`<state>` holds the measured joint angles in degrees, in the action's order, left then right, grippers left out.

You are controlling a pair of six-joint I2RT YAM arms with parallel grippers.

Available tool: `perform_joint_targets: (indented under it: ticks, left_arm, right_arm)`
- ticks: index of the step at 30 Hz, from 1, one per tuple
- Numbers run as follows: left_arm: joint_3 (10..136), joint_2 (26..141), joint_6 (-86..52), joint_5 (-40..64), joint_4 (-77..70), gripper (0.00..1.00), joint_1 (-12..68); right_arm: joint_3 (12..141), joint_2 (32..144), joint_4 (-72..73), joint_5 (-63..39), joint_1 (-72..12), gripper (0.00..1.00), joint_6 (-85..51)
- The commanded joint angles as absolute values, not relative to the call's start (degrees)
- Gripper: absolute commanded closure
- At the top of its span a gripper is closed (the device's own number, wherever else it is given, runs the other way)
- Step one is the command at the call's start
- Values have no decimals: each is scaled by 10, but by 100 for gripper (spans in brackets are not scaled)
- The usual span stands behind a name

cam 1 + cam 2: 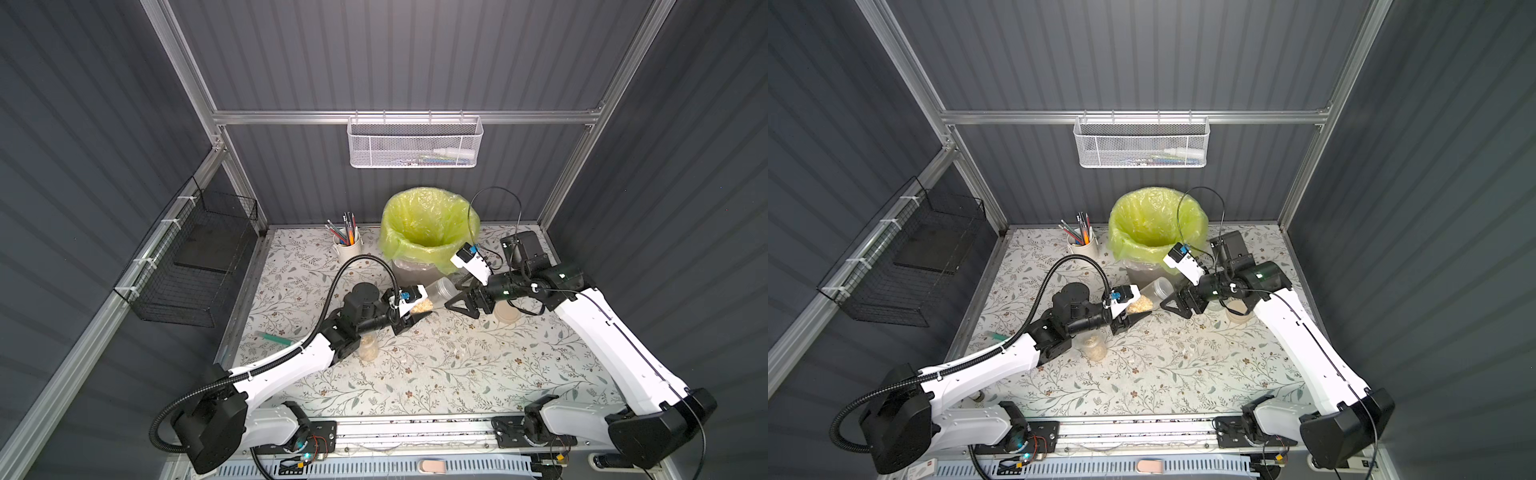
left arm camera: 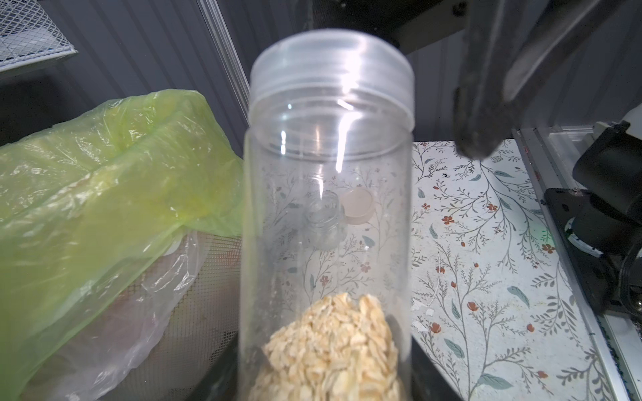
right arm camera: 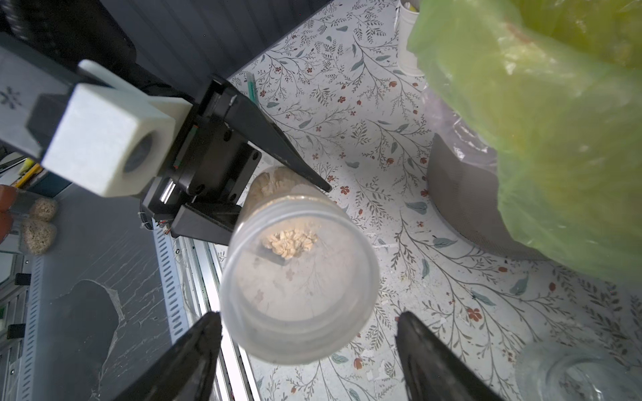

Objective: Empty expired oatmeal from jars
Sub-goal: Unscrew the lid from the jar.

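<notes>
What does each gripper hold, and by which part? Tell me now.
Left gripper clamps the clear oatmeal jar by its base end, where the oats lie. Right gripper holds nothing: its open jaws flank the cap.

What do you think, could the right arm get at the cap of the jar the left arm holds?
Probably yes: the right arm's open fingers flank the cap, which faces them, with nothing in between.

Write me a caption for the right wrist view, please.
Right fingers stand open either side of the lidded jar of oatmeal that the left fingers hold.
</notes>
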<state>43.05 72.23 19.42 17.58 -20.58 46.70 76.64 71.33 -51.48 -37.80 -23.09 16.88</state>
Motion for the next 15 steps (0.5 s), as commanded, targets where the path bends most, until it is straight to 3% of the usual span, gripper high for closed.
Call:
perform_joint_targets:
  ticks: [1, 6, 11, 15]
  left_arm:
    - [451, 708, 198, 160, -211, 100, 464]
    - [461, 706, 223, 129, -197, 98, 464]
    - [479, 712, 257, 103, -163, 98, 468]
    - [484, 711, 269, 91, -156, 98, 472]
  right_arm:
    - [739, 678, -504, -387, -221, 15, 159]
    - [708, 599, -465, -346, -211, 1, 66]
    - [764, 603, -499, -369, -198, 2, -117]
    - [816, 664, -562, -396, -192, 10, -277]
